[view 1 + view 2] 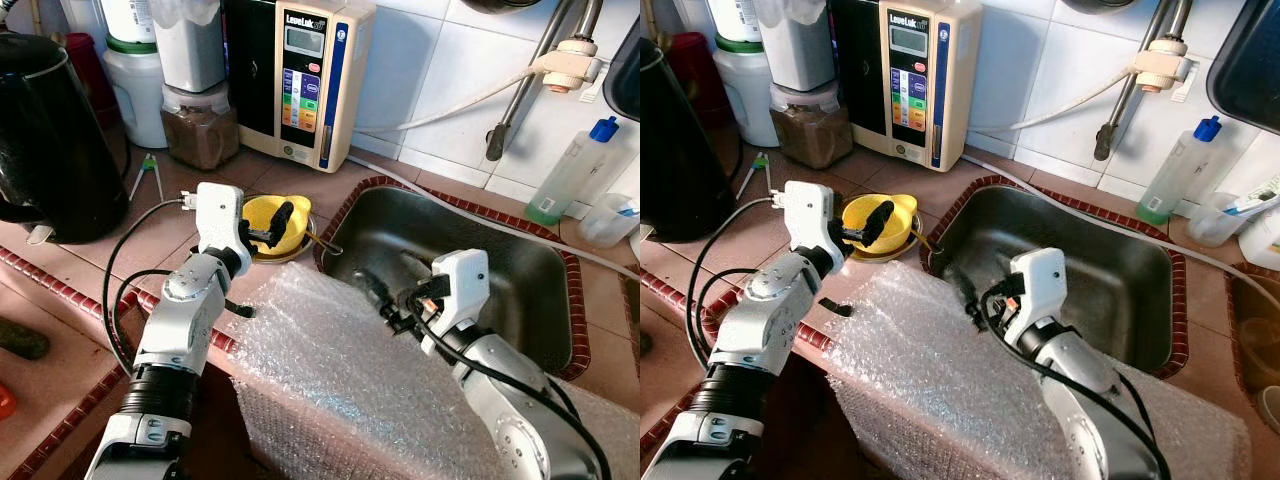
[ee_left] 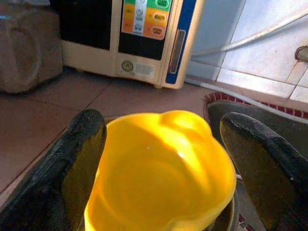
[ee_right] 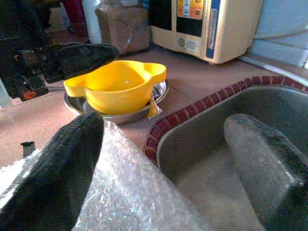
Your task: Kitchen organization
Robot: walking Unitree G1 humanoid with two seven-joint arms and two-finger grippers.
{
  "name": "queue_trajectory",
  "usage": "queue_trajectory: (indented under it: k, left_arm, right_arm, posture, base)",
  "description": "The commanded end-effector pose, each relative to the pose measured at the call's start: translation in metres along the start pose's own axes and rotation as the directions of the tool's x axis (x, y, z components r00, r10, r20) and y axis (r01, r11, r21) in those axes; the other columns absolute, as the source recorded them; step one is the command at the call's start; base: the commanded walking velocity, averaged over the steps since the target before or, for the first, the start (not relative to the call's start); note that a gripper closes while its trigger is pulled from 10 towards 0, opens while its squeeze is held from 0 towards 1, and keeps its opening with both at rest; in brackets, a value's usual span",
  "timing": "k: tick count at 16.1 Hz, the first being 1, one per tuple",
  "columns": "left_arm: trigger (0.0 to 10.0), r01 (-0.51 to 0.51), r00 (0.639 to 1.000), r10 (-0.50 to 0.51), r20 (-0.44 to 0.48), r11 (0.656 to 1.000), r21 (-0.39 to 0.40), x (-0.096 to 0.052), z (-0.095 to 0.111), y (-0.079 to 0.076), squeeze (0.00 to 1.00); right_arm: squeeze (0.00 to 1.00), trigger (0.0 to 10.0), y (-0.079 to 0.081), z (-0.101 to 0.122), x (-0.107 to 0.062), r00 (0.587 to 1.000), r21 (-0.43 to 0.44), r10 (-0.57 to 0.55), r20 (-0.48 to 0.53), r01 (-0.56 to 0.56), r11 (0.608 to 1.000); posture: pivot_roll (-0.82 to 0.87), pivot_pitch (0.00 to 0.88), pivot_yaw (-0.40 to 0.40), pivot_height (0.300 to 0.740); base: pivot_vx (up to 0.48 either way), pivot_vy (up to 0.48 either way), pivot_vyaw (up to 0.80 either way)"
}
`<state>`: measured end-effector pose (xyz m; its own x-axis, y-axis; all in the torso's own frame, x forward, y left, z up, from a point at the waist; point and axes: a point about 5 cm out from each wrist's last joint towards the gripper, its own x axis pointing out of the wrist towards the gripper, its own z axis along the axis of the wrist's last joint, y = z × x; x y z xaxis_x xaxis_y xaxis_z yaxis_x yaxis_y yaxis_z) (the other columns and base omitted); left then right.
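A water ionizer (image 1: pixel 305 75) and a brown jar (image 1: pixel 198 125) stand behind, and a black kettle (image 1: pixel 45 130) to the left of, the yellow bowl (image 1: pixel 270 225), which sits on a metal plate (image 3: pixel 115 113) on the desk beside the sink (image 1: pixel 470 270). Bubble wrap (image 1: pixel 350 390) drapes the desk edge. The left end effector (image 2: pixel 163 159) straddles the bowl, fingers wide. The right end effector (image 3: pixel 168 163) is spread wide too, one finger over the wrap, the other over the sink.

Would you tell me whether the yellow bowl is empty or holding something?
Empty: the left wrist view shows the yellow bowl's bare inside between the open left gripper.
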<state>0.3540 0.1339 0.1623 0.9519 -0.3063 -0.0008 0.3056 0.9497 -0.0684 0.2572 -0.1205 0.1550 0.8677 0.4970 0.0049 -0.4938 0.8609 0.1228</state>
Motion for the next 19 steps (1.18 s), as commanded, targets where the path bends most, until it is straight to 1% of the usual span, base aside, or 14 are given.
queue_trajectory:
  k: [1,2,3,4,5,7,8,10,12,13,14,15,16,19]
  left_arm:
    - [10.0,-0.012,1.000,0.012,0.016,1.000,0.009,0.003,0.007,0.000,1.00]
    - [10.0,-0.024,1.000,0.024,-0.011,1.000,0.007,0.004,0.004,0.003,1.00]
    - [10.0,-0.031,0.999,0.031,-0.018,0.999,0.009,0.004,0.003,0.004,0.84]
    - [10.0,-0.037,0.999,0.037,-0.031,0.999,0.019,0.004,0.001,0.005,0.00]
    - [10.0,-0.047,0.998,0.048,-0.034,0.999,0.023,0.005,0.002,0.008,0.00]
    - [10.0,-0.054,0.997,0.056,-0.054,0.998,0.032,0.007,0.002,0.011,0.00]
    - [10.0,-0.054,0.996,0.056,-0.074,0.998,0.033,0.008,0.000,0.011,0.00]
    - [10.0,-0.035,0.995,0.038,-0.090,0.999,0.033,0.009,0.000,0.011,0.00]
    - [10.0,-0.020,0.992,0.025,-0.122,0.999,0.036,0.010,-0.003,0.010,0.00]
    - [6.0,-0.021,0.989,0.028,-0.147,0.999,0.045,0.010,-0.006,0.010,0.00]
    - [4.4,-0.026,0.987,0.028,-0.159,0.999,0.019,0.010,-0.008,0.010,0.00]
    - [4.4,-0.027,0.988,0.027,-0.155,1.000,0.005,0.010,-0.008,0.010,0.00]
    - [0.0,-0.020,0.987,0.024,-0.158,0.999,0.027,0.010,-0.007,0.010,0.00]
    - [0.0,-0.028,0.985,0.033,-0.171,0.999,0.031,0.011,-0.007,0.012,0.00]
  right_arm:
    - [1.00,10.0,0.000,0.003,-0.002,1.000,-0.001,-0.013,-0.007,0.013,1.000]
    - [0.00,10.0,0.001,0.001,-0.002,1.000,0.031,-0.012,-0.012,0.013,0.999]
    - [0.00,10.0,0.001,0.001,-0.002,1.000,0.031,-0.014,-0.015,0.015,0.999]
    - [0.00,10.0,0.002,0.000,-0.003,1.000,0.040,-0.008,-0.021,0.009,0.999]
    - [0.00,10.0,0.005,0.000,-0.003,1.000,0.037,0.007,-0.024,-0.006,0.999]
    - [0.00,10.0,0.011,-0.003,-0.004,0.998,0.079,0.050,-0.045,-0.046,0.996]
    - [0.00,10.0,0.014,-0.005,-0.005,0.994,0.106,0.083,-0.070,-0.075,0.992]
    - [0.00,10.0,0.019,-0.008,-0.010,0.983,0.146,0.160,-0.088,-0.146,0.978]
    - [0.00,10.0,0.019,-0.007,-0.011,0.985,0.134,0.151,-0.084,-0.139,0.981]
    - [0.00,10.0,0.020,-0.007,-0.011,0.984,0.141,0.153,-0.088,-0.140,0.980]
    - [0.00,10.0,0.021,-0.007,-0.010,0.984,0.132,0.155,-0.091,-0.143,0.981]
    - [0.00,10.0,0.021,-0.007,-0.010,0.983,0.128,0.157,-0.093,-0.145,0.981]
    - [0.00,10.0,0.023,-0.007,-0.011,0.980,0.130,0.174,-0.098,-0.161,0.978]
    - [0.00,10.0,0.023,-0.007,-0.011,0.979,0.128,0.179,-0.096,-0.166,0.978]
  posture:
    - [0.12,0.000,-0.078,0.740]
    - [0.12,0.000,-0.078,0.740]
    - [0.12,0.000,-0.078,0.740]
    - [0.11,0.000,-0.079,0.740]
    - [0.11,0.000,-0.079,0.740]
    - [0.11,0.000,-0.078,0.740]
    - [0.11,0.000,-0.078,0.740]
    - [0.11,0.000,-0.076,0.740]
    - [0.11,0.000,-0.076,0.740]
    - [0.11,0.000,-0.076,0.740]
    - [0.11,0.000,-0.075,0.740]
    - [0.11,0.000,-0.075,0.740]
    - [0.11,0.000,-0.075,0.740]
    - [0.11,0.000,-0.075,0.740]
  base:
    - [0.000,0.000,0.00]
    - [0.000,0.000,0.00]
    - [0.000,0.000,0.00]
    - [0.000,0.000,0.00]
    - [0.000,0.000,0.00]
    - [0.000,0.000,0.00]
    - [0.000,0.000,0.00]
    - [0.000,0.000,0.00]
    - [0.000,0.000,0.00]
    - [0.000,0.000,0.00]
    - [0.000,0.000,0.00]
    - [0.000,0.000,0.00]
    - [0.000,0.000,0.00]
    - [0.000,0.000,0.00]
